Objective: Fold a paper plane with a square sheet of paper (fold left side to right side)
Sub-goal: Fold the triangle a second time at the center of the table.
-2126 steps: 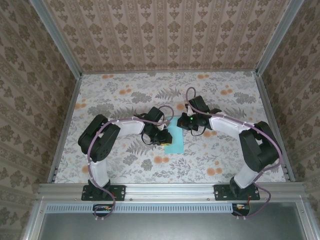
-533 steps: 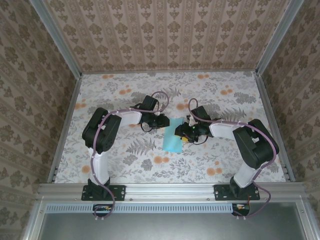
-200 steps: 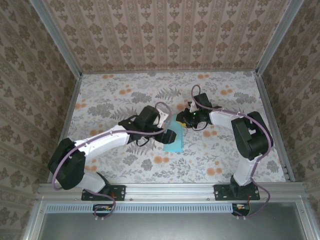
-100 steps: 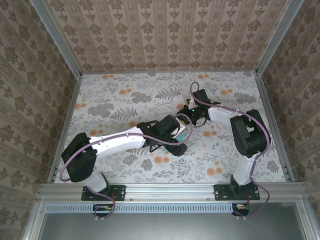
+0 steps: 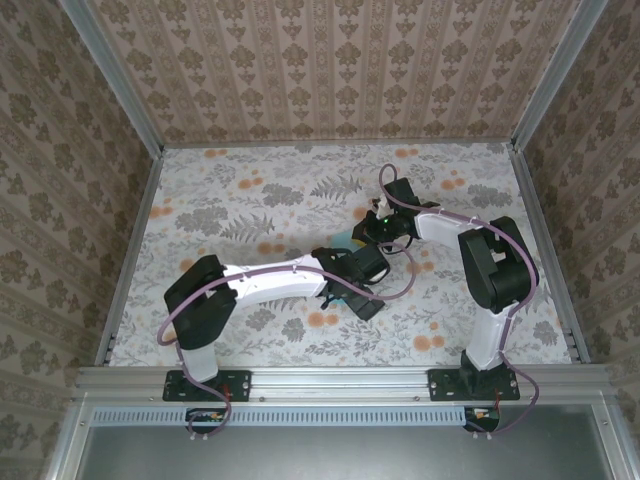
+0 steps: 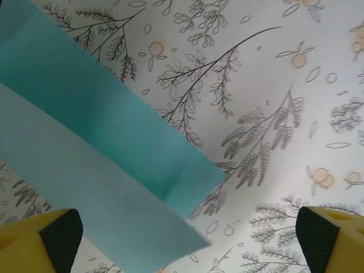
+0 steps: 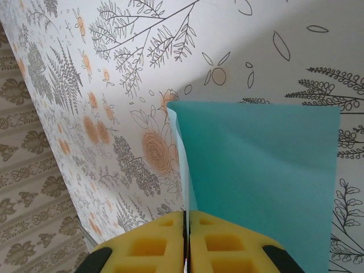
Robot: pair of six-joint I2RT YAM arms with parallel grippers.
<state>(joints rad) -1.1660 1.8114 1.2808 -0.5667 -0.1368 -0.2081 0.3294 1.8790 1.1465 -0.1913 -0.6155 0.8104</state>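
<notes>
Paper (image 7: 261,170) lies folded mid-table (image 5: 230,190), far edge clamped between right gripper (image 7: 186,239) pads. Left gripper (image 6: 187,239) hovers over near end, fingers wide apart. Thin, floppy, slides easily; take it by edges or corners.

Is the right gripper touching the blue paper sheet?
Touching. In the right wrist view the right gripper is shut on the blue paper sheet, whose edge runs between its fingers.

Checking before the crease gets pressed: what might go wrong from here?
The right fingers pinch just an edge of the sheet of paper; a tug might tear it or let it slip. The open left fingers hover above its folded layers, whose edges look offset; pressing now may crease it crooked.
</notes>
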